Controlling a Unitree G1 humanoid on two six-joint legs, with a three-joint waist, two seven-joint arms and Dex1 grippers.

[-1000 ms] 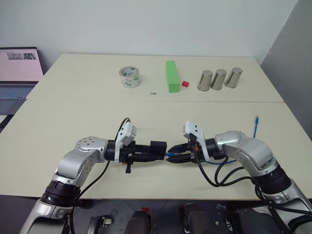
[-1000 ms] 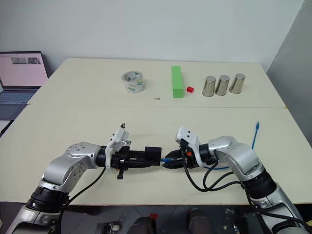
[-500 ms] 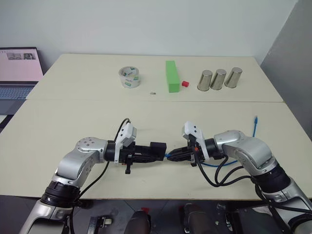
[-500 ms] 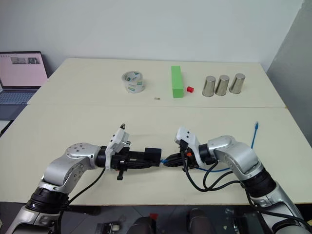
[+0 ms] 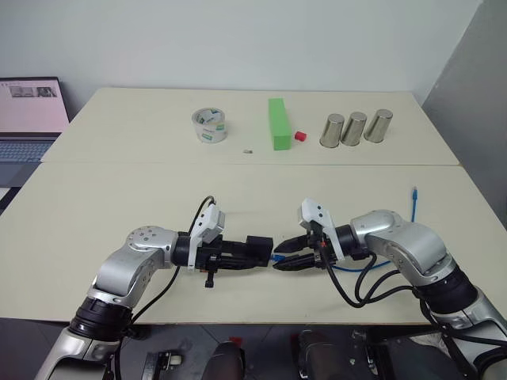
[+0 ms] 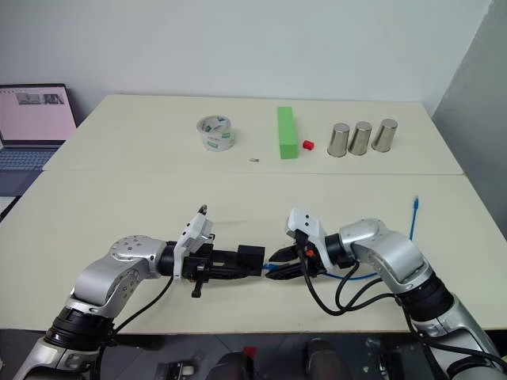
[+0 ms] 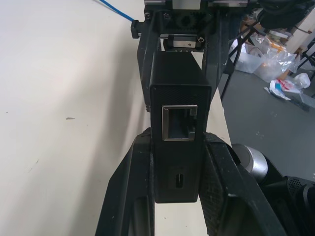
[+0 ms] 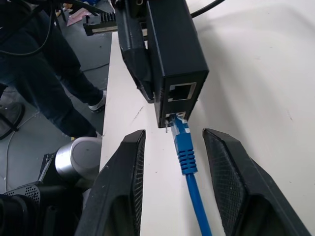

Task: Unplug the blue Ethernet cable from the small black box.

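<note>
Box [image 7: 179, 113] sits clamped in the closed left end effector [image 5: 238, 255] above the bench [image 5: 119, 190]. Cable [image 8: 186, 147] plug still sits in the box's lower port; the upper port is bare. Right end effector [image 8: 174, 191] is open, fingers either side of the plug without touching. The cable's run is partly hidden behind the right arm; its far end [image 5: 413, 192] lies near the bench edge.

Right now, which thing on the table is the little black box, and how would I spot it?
Start at the big cream table and look along its near edge, where the two arms meet. The small matte black box sits clamped in the left tool. Unlike the black fingers around it, it is squarish, and the thin bright blue Ethernet cable plugs into its end.
</note>
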